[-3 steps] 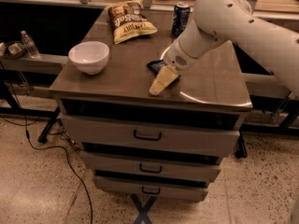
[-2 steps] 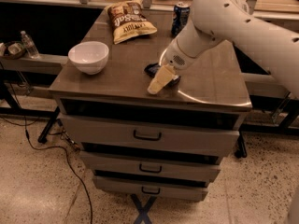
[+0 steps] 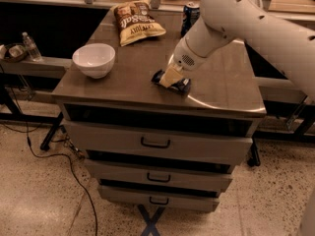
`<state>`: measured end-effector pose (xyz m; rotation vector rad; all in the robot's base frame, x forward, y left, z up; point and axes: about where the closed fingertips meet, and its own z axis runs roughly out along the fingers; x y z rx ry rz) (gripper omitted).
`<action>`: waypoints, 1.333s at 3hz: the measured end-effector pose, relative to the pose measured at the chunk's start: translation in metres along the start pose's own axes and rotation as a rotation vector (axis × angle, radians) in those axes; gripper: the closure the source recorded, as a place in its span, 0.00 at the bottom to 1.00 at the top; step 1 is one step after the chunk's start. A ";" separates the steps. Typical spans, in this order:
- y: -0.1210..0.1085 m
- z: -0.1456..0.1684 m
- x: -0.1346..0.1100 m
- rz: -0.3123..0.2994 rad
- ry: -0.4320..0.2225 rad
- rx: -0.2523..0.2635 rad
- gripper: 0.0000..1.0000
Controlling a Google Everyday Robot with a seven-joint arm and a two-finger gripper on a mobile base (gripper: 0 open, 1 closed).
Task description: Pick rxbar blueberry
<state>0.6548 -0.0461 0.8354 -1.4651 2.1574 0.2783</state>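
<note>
Camera view: looking down onto a brown cabinet top from its front side.
Rxbar blueberry: the rxbar blueberry is lying flat near the front edge of the top, a little right of the middle, with its mid part hidden under the gripper.
Long axis: it is running roughly left to right, its left end sitting slightly farther back and its right end pointing toward the front right corner.
Surface: a white bowl is sitting at the left, a chip bag is lying at the back, and a blue can is standing upright behind the arm.
Room: three drawers are showing below the top; a speckled floor is spreading beneath; a water bottle is standing on a shelf at the left.
Gripper: the gripper is reaching down from the right on a white arm, its pale end covering the middle of the bar.
Gripper state: whether it is spread or pinching is not showing, so I cannot tell.
</note>
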 end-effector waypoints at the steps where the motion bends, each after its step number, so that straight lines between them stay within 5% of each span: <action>1: -0.006 -0.039 -0.007 -0.026 -0.079 -0.001 1.00; 3: -0.039 -0.113 -0.038 -0.105 -0.279 0.031 1.00; 4: -0.049 -0.134 -0.051 -0.118 -0.324 0.060 1.00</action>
